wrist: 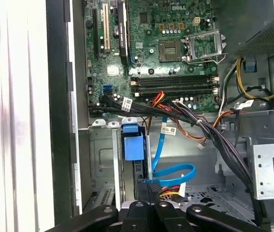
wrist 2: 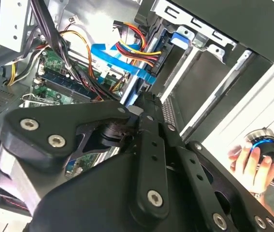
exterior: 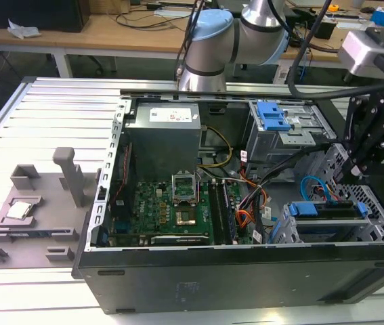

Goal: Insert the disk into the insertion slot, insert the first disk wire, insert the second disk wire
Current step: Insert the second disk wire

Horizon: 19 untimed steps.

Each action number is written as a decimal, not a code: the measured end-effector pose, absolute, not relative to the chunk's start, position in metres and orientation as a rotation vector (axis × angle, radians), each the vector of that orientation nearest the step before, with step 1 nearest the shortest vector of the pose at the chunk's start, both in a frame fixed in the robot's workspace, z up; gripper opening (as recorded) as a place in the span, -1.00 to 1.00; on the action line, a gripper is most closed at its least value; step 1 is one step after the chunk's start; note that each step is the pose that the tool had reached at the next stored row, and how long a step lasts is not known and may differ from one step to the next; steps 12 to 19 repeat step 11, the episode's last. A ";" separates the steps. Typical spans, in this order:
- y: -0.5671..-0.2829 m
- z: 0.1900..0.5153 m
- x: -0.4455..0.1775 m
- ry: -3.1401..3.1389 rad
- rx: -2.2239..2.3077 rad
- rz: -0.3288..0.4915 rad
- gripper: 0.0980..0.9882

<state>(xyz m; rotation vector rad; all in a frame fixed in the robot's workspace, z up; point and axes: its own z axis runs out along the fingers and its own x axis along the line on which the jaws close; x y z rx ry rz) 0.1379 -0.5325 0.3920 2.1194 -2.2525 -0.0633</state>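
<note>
Pinching close together at rear of disk (wrist: 133, 147), fingers (wrist: 149, 191) hold nothing. Disk sits edge-on in insertion slot (exterior: 327, 220), blue carrier showing, so insertion looks done. Blue wire (wrist: 173, 171) and red-yellow bundle (wrist: 170, 189) meet at fingers; plug seating unreadable. Person's hand (wrist 2: 252, 162) outside case.

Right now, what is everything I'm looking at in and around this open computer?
Computer case: one, black, open on the slatted table.
Motherboard: one, green, case floor.
Power supply: one, grey, rear corner.
Disk: one, blue-framed, sitting in the insertion slot of the silver cage.
Blue latch: one, on the grey cage.
Flat blue cable: one, beside the disk.
Fixture tray: one, grey, exterior view's left.
Person's hand: one, holding a knob.
Gripper: one, black, above the disk.
</note>
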 end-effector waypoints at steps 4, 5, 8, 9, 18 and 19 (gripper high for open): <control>-0.533 0.399 0.138 -2.253 2.119 -0.063 -0.98; -0.533 0.399 0.138 -2.253 2.120 -0.063 -0.98; -0.532 0.399 0.138 -2.253 2.120 -0.064 -0.98; -0.532 0.399 0.138 -2.253 2.120 -0.064 -0.98; -0.532 0.399 0.138 -2.253 2.120 -0.064 -0.98; -0.532 0.399 0.138 -2.253 2.120 -0.064 -0.98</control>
